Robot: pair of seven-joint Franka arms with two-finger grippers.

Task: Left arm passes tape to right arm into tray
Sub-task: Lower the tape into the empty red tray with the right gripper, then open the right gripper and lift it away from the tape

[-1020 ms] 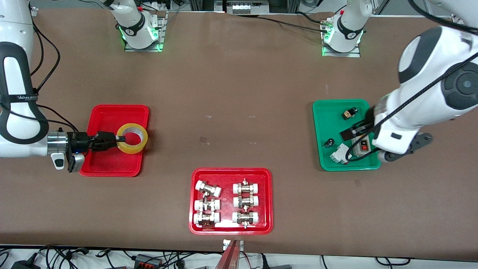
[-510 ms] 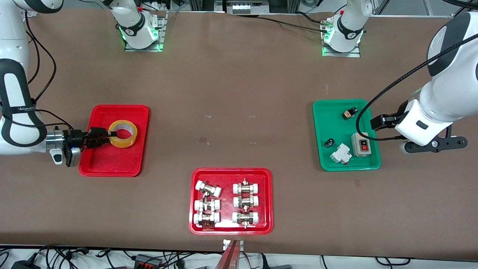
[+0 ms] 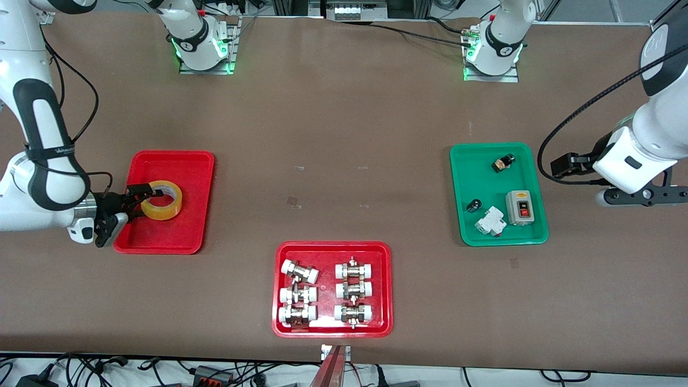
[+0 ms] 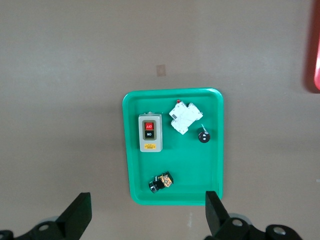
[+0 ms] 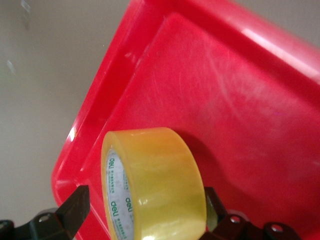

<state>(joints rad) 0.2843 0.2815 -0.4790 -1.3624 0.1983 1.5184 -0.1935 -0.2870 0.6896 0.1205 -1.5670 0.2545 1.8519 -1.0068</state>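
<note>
Your right pincer [image 3: 141,200] open around the translucent yellow tape roll [image 3: 161,200], low over the plain red shallow plastic tray [image 3: 177,161], your left pincer [image 3: 561,164] spread open, empty, waiting over the table [image 3: 344,134] beside the green plastic tray [image 3: 462,177].

"deli" inside tape [image 5: 150,190] core

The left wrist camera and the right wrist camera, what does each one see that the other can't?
Only the left wrist view shows the green tray with a grey switch box, a white breaker and two small dark parts in it. The left gripper hangs open over the table beside that tray. Only the right wrist view shows the yellow tape between the right gripper's open fingers in the red tray. Both show the brown table and two black fingertips.
</note>
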